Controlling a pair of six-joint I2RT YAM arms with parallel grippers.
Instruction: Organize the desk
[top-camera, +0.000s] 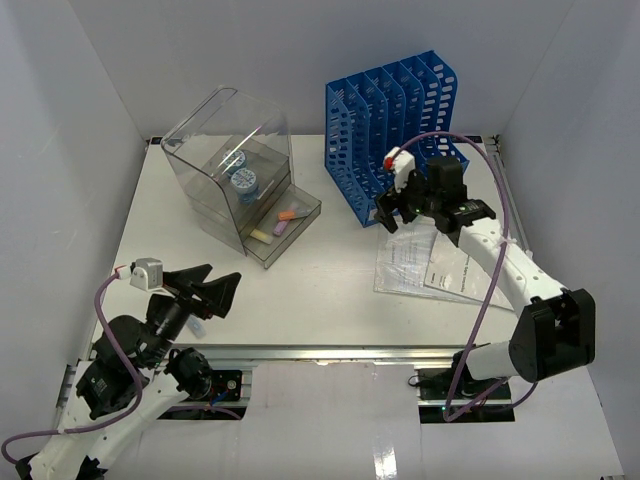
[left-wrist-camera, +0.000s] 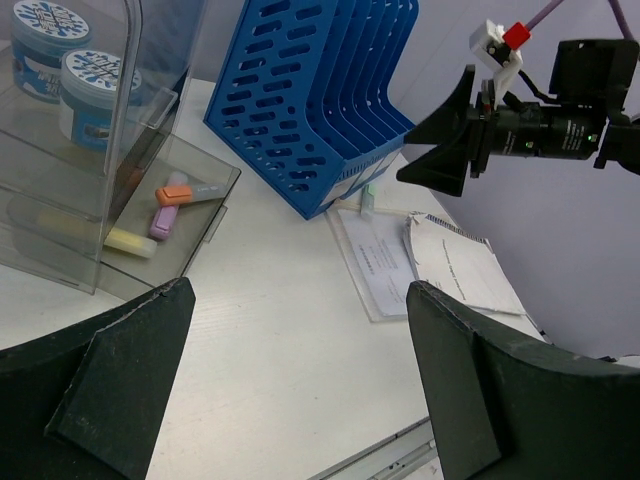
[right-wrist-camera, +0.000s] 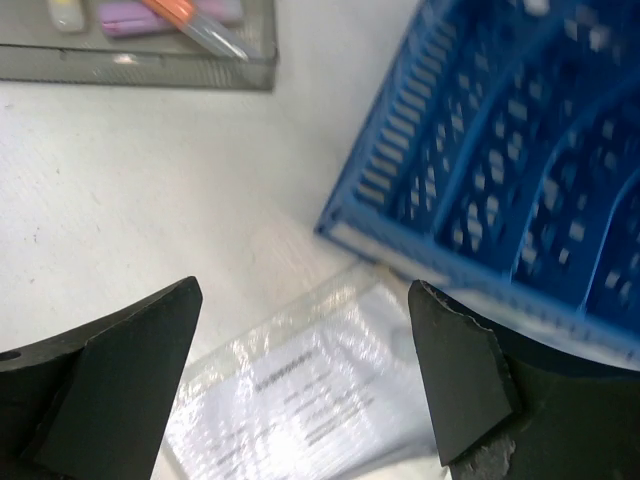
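Two white walls (top-camera: 60, 150) flank the desk (top-camera: 310, 290), where left tool (top-camera: 220, 285) and right tool (top-camera: 412, 218) gape.

My two dark fingers (left-wrist-camera: 110, 390) stand wide apart at the bottom corners of the frame, with bare white worktop (left-wrist-camera: 290, 330) between them. At upper left a clear drawer box (left-wrist-camera: 90, 200) holds round tubs (left-wrist-camera: 95, 75) and, in its open tray, highlighters (left-wrist-camera: 175, 195). A blue file rack (left-wrist-camera: 310, 100) fills the top centre, with papers (left-wrist-camera: 460, 265) at its foot. The right arm's fingers (left-wrist-camera: 445, 140) gape at upper right.
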